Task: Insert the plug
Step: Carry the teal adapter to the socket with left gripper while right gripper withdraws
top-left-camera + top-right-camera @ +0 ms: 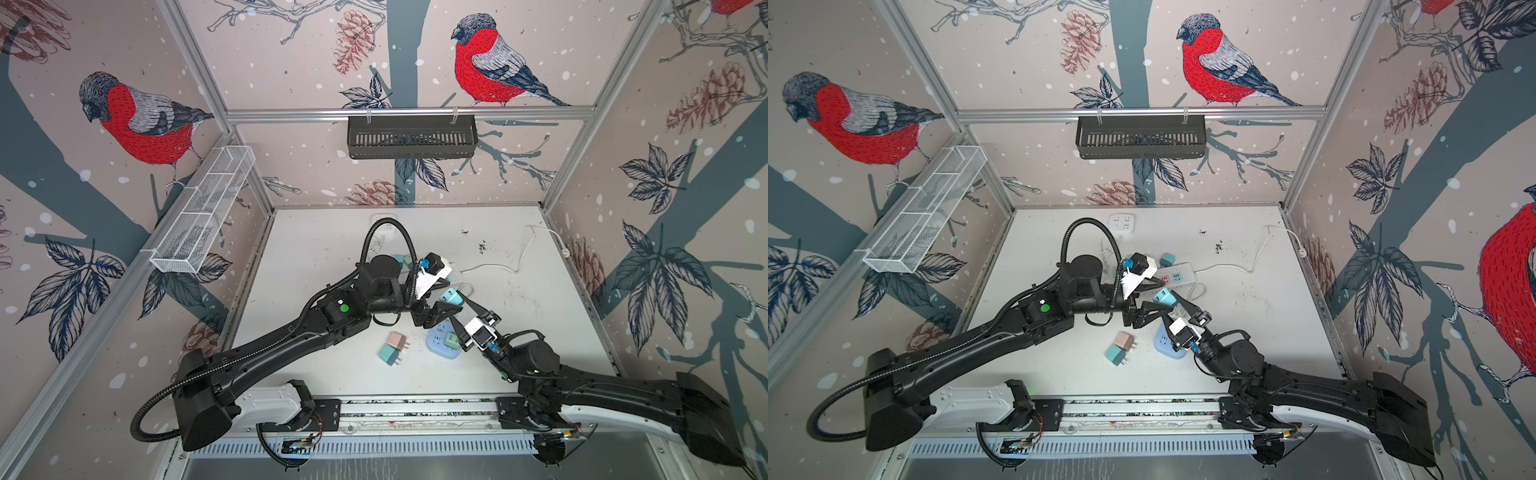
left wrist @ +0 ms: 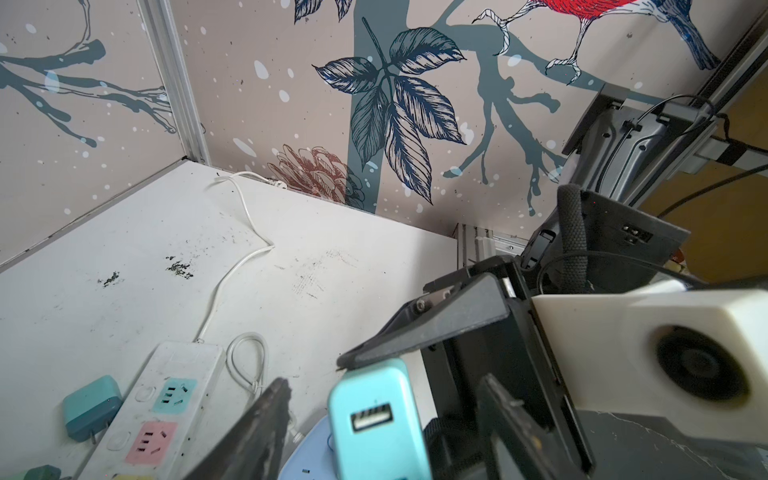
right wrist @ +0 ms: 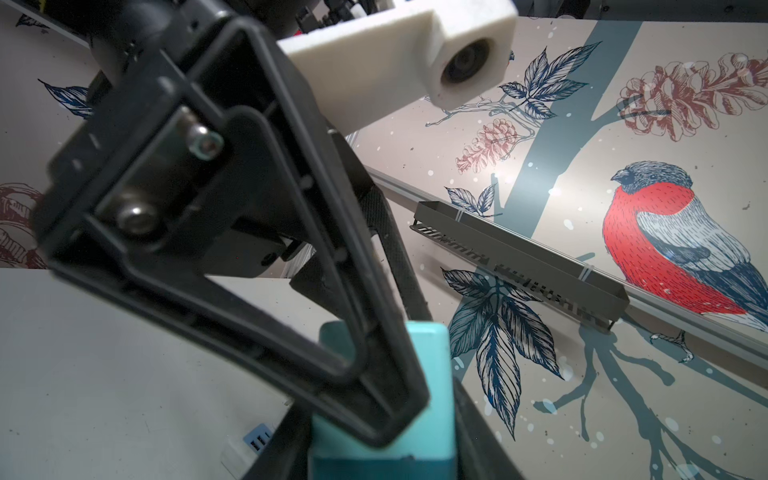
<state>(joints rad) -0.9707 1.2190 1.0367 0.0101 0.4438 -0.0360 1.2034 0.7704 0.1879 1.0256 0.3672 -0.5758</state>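
A light-blue plug point(image 1: 451, 296) point(image 1: 1163, 296) with a USB port hangs above the table, and my right gripper point(image 1: 457, 304) point(image 3: 382, 449) is shut on it. In the left wrist view the plug point(image 2: 376, 419) sits between the fingers of my left gripper point(image 2: 384, 380), which is open, with a gap on each side. In both top views my left gripper point(image 1: 1166, 296) brackets the plug from the left. A white power strip point(image 1: 1177, 276) point(image 2: 166, 399) with coloured sockets lies just behind. In the right wrist view a left finger point(image 3: 249, 257) covers part of the plug point(image 3: 432, 374).
A round blue socket point(image 1: 440, 345) holding a green plug point(image 1: 451, 341) lies under the grippers. Pink point(image 1: 397, 340) and teal point(image 1: 388, 355) plugs lie in front of it on the left. Another teal plug point(image 2: 89, 405) lies by the strip. A white square socket point(image 1: 1121, 222) is at the back, and the strip's cord point(image 1: 521, 257) trails right.
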